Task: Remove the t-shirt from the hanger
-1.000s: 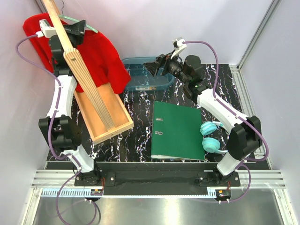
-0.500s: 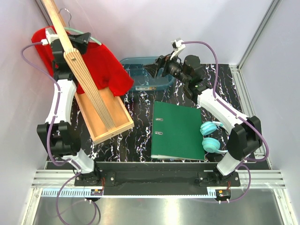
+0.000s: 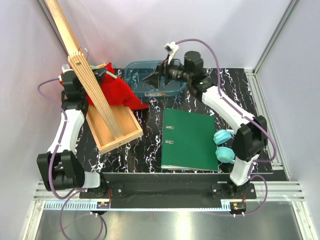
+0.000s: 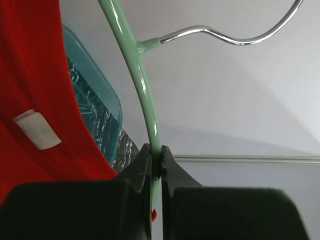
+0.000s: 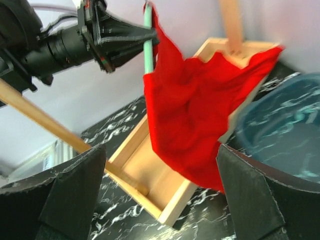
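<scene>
Left gripper first: its jaws are pressed together on the hanger, pinching the thin green arm just below where the metal hook branches off. Out from that grip, the stretch of arm up to the hook is bare. The t-shirt hangs to one side, its white label showing.

Across the table, the right gripper has its jaws wide apart and nothing between them. It faces the red cloth from near the blue tub and touches nothing.

From above, the shirt is bunched beside the wooden pole, with its lower folds sagging into the wooden tray. The right wrist view shows the cloth draped from the green arm and trailing down toward the tray.

So where does the job stand? The hanger is secured in one gripper and held up. The shirt looks partly slipped, but it is not off, since cloth still hangs from the plastic. What seems left is for the open gripper to take hold of the cloth and draw it clear. How much of the far arm sits inside the shirt cannot be seen.
</scene>
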You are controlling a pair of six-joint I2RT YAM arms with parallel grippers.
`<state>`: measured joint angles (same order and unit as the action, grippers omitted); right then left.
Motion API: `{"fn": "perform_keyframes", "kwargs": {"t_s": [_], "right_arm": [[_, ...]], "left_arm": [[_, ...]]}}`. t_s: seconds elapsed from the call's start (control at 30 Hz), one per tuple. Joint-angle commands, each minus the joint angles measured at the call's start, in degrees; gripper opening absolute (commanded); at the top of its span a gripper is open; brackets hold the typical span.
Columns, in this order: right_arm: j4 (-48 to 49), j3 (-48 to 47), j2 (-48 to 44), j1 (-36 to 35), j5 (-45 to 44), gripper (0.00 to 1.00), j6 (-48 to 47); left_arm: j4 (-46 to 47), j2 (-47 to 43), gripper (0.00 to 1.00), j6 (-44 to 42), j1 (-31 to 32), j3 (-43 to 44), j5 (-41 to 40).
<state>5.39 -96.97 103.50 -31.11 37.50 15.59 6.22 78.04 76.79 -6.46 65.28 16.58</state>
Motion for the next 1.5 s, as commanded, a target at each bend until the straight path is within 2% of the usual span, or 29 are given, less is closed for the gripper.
{"fn": "perform_keyframes", "kwargs": {"t_s": [0.0,0.17,0.4,0.53,0.67,0.77,0.8,0.87,0.9,0.97,1.17,1.2,1.23,1.3,1.4,1.47], "right_arm": [[-3.0,-4.8,2.8,-5.2,4.2,0.99,-2.2],[-3.1,-8.5,6.5,-8.3,4.3,0.96,-1.9],[-4.2,-11.8,10.7,-12.0,1.2,0.93,-3.0],[-4.7,-13.9,13.5,-13.3,-0.4,0.82,-3.4],[-6.3,-16.8,15.8,-14.9,-2.9,0.62,-7.0],[-7.4,-18.3,17.6,-15.4,-5.9,0.55,-9.1],[-7.4,-18.6,18.0,-15.6,-6.5,0.42,-9.3],[-7.4,-20.3,19.5,-15.6,-7.6,0.29,-9.4],[-7.3,-21.1,20.0,-15.5,-7.5,0.11,-9.1],[-7.8,-23.2,21.3,-15.6,-6.7,0.00,-8.0],[-7.8,-25.6,21.9,-16.2,-3.9,0.00,-8.7],[-7.8,-25.4,21.7,-16.3,-3.9,0.00,-9.2],[-7.8,-24.8,21.2,-16.3,-4.0,0.00,-9.9],[-7.6,-23.4,20.2,-16.4,-3.6,0.00,-11.1],[-6.8,-19.9,17.5,-16.5,-2.4,0.00,-13.2],[-5.9,-17.6,15.9,-16.5,-0.4,0.00,-13.7]], "left_arm": [[6.3,-8.9,0.00,2.4,0.6,-1.9,2.7],[1.3,-14.4,0.00,2.2,1.4,-4.5,2.4],[0.6,-20.7,0.00,4.6,1.5,-11.0,2.0],[-0.5,-22.2,0.00,5.6,1.4,-12.2,2.0],[-0.6,-24.2,0.00,7.1,1.5,-13.0,0.7],[-2.0,-24.9,0.00,7.2,1.5,-12.9,-0.1],[-2.3,-24.9,0.00,7.3,1.5,-12.9,-0.1],[-2.2,-24.8,0.00,7.6,1.5,-12.7,1.2],[-1.9,-24.8,0.00,7.4,1.5,-12.7,1.6],[-5.1,-25.2,0.00,5.7,1.5,-11.8,1.5],[-10.4,-25.9,0.00,0.0,1.0,-9.5,1.4],[-11.7,-26.4,0.03,-0.6,0.8,-8.8,1.2],[-13.5,-26.9,0.11,-1.1,0.3,-8.7,0.6],[-13.9,-28.0,0.16,-0.8,-0.6,-10.2,-0.3],[-12.4,-30.0,0.33,0.8,-1.6,-12.4,-2.3],[-10.8,-30.1,0.40,1.7,-2.2,-13.1,-2.3]]}}
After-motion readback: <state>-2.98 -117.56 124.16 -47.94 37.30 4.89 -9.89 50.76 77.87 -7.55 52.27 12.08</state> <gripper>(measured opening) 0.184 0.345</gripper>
